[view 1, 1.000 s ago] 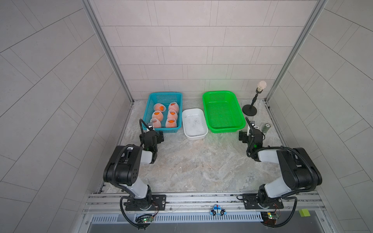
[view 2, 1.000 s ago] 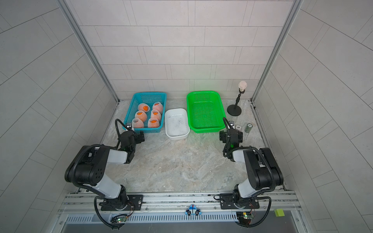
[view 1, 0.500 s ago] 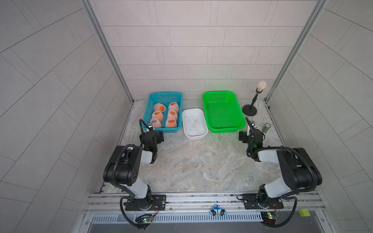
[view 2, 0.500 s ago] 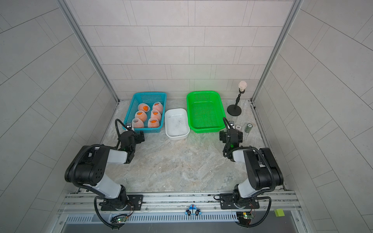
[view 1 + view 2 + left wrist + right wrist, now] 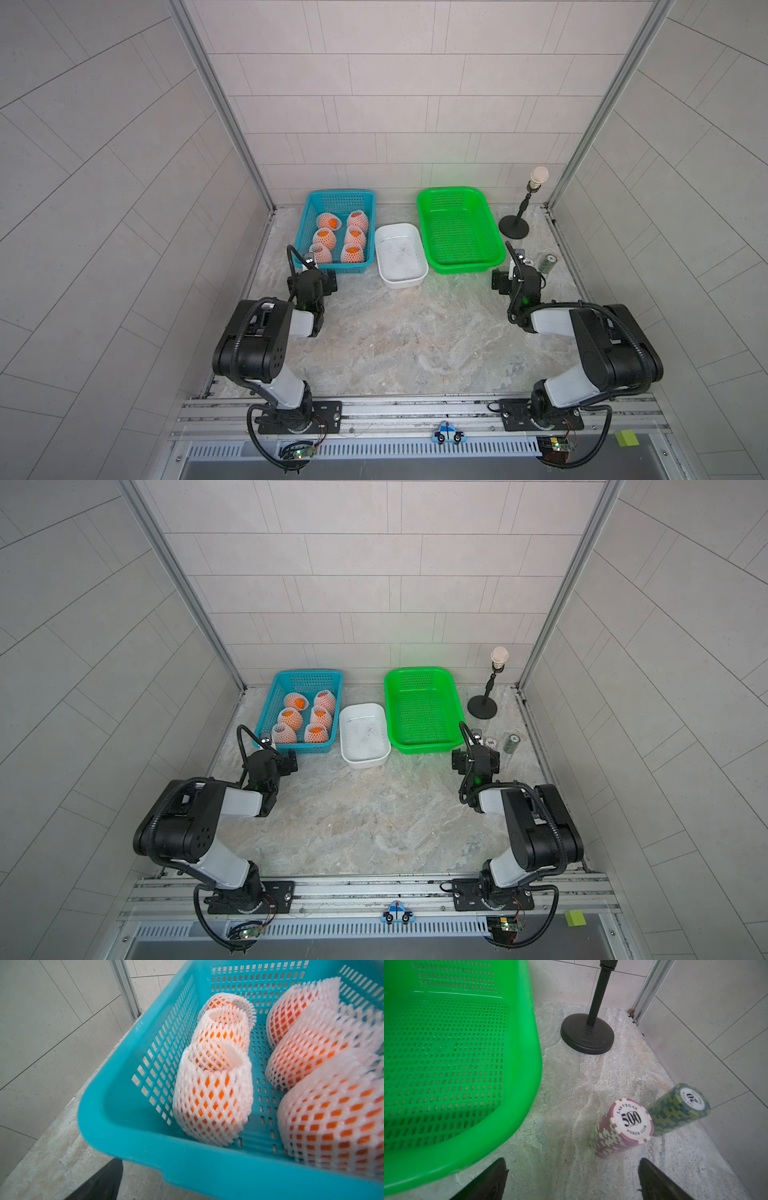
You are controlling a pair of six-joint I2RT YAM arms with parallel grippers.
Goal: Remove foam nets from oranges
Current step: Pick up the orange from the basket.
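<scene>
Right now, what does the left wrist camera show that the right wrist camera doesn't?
Only the left wrist view: the blue basket holding oranges wrapped in foam nets. Only the right wrist view: the green basket, a black stand, a purple chip stack, a green chip stack, and the right gripper, open. Both: the marble tabletop and the tiled wall.

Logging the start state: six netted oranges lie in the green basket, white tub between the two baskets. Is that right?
No: the six oranges in foam nets lie in the blue basket, as both top views show; the green basket holds nothing. The white tub is between the baskets.
</scene>
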